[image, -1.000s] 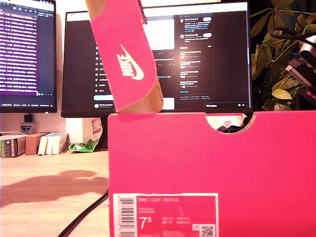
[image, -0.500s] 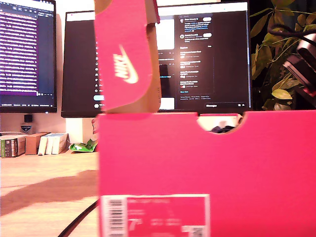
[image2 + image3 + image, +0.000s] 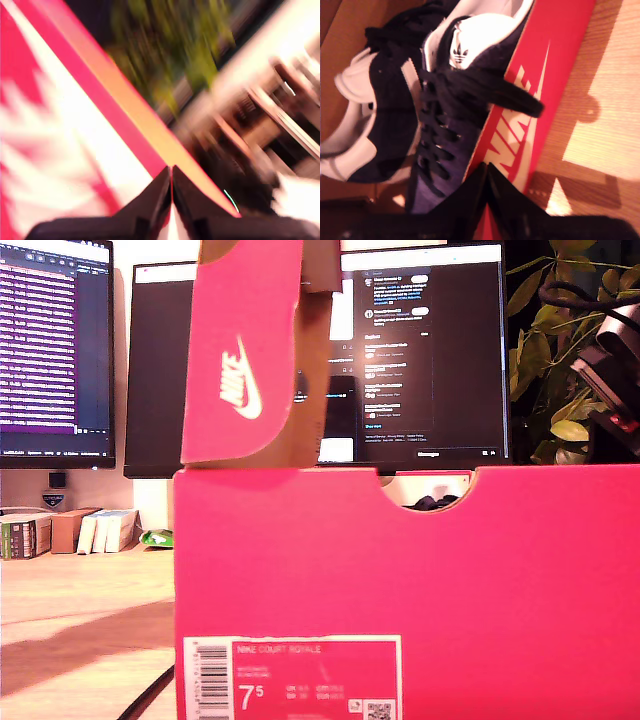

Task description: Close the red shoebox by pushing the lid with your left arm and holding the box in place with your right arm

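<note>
Across the exterior view from its left, two lit monitors (image 3: 55,350) were seen behind a wooden tabletop (image 3: 80,610); then came the upright lid (image 3: 245,350) of the red shoebox (image 3: 420,570), which filled the foreground through to that view's right, with a plant (image 3: 560,360) behind it. An arm showed dimly at that view's right edge, but it could not be told which arm it was.

The lid was judged not yet pushed over. A steady push high on the lid, with the box wall pressed down firmly, would be advised, so that the box does not slide across the tabletop.

The first gripper (image 3: 171,175), jaws pressed together on nothing, was seen beside a red edge, though heavy blur hid what was touched. The second gripper (image 3: 486,172), jaws likewise clenched and empty, was seen over the box's side wall. Only the second wrist view revealed the dark shoes (image 3: 420,110) inside the box and the logo on its long wall; the exterior view showed merely a dark glimpse through the cut-out.
</note>
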